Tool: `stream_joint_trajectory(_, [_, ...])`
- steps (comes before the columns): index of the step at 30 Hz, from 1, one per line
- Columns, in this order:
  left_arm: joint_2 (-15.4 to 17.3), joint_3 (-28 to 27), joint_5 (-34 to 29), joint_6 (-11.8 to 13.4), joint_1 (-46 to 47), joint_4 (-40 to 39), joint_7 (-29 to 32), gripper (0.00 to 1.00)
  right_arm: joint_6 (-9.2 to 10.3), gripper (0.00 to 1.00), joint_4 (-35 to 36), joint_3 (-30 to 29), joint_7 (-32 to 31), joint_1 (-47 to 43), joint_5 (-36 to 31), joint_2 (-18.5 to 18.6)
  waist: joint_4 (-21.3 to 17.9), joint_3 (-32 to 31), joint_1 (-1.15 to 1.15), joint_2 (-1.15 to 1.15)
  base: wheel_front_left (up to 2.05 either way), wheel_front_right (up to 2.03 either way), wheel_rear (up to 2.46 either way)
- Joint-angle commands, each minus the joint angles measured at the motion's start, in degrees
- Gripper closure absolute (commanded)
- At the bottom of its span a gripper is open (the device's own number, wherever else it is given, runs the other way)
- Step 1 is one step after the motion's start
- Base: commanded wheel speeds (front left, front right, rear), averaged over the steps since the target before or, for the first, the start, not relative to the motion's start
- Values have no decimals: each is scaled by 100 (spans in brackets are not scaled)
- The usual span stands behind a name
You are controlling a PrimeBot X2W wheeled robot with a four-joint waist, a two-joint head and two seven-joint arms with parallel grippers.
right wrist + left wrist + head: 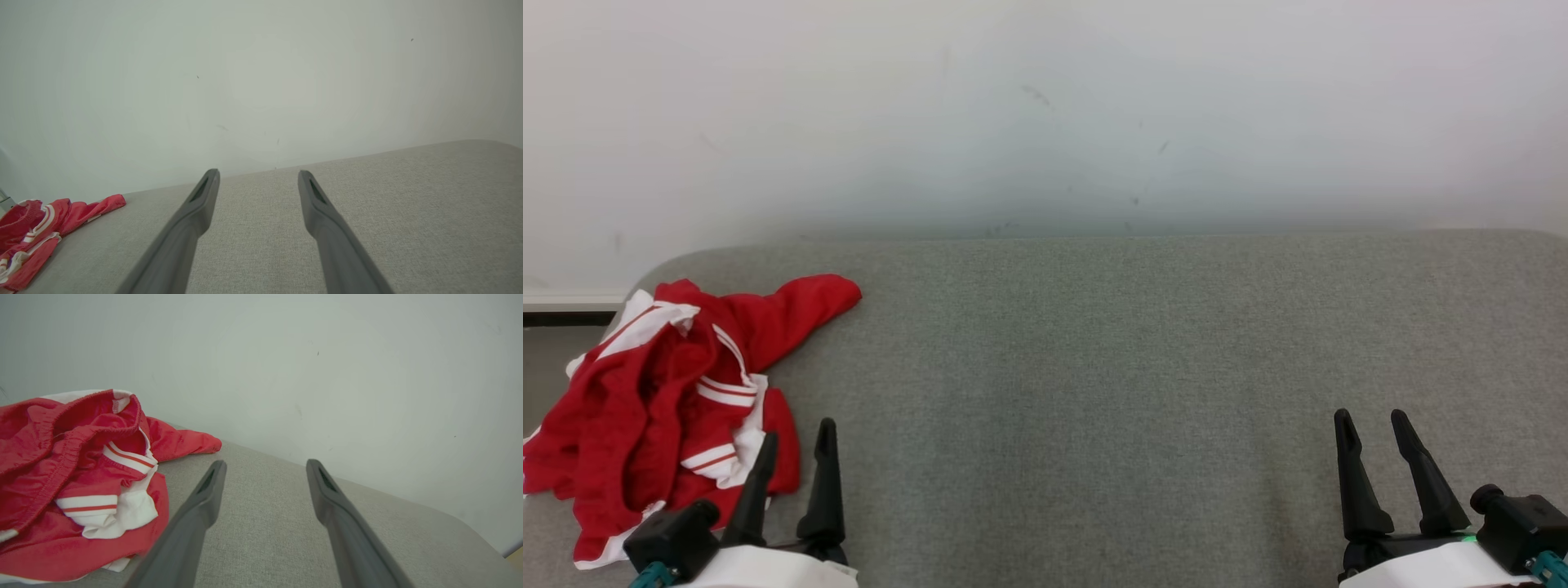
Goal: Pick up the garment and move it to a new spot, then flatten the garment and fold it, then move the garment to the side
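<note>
Before you lies a wide grey fabric cushion [1094, 367] with rounded far corners, its back edge running along a plain white wall [1045, 106]. You can see a few small dark scuffs [1036, 95] on that wall, and a pale skirting board [572, 300] at the far left.

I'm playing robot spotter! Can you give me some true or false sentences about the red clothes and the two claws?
1. The crumpled red and white fabric garment lies at the left end of the grey fabric surface. True.
2. The left claw is squeezing the garment. False: it is open and holds nothing.
3. The right claw is open with nothing between its fingers. True.
4. The garment is folded flat. False: it is bunched in a heap.
</note>
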State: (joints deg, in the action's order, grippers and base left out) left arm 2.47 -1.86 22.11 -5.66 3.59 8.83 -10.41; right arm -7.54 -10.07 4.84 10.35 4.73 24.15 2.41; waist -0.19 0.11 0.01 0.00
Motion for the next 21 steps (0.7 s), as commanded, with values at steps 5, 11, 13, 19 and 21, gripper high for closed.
stream_joint_trajectory(5, [47, 5, -308, 12, 17, -53, -98, 0, 7, 0, -16, 1, 106, 117, -149, 56, -7, 0, -1, 0, 0, 0, 0])
stream_joint_trajectory(11, [50, 26, -551, -8, 27, 8, -179, 0, 8, 0, -49, 35, 184, 121, -330, 58, -17, 1, -1, 0, 0, 0, 0])
stream_joint_trajectory(13, [51, 31, -645, -14, 33, 25, -198, 0, 8, 0, -61, 48, 205, 121, -386, 59, -19, -2, -1, 0, 0, 0, 0])
stream_joint_trajectory(19, [54, 41, -852, -26, 50, 105, -271, 0, 8, 0, -114, 104, 278, 106, -567, 60, -22, -12, -1, 0, 0, 0, 0])
stream_joint_trajectory(21, [54, 46, -907, -28, 51, 143, -304, 0, 8, 0, -129, 112, 297, 112, -599, 61, -25, -19, -1, 0, 0, 0, 0])
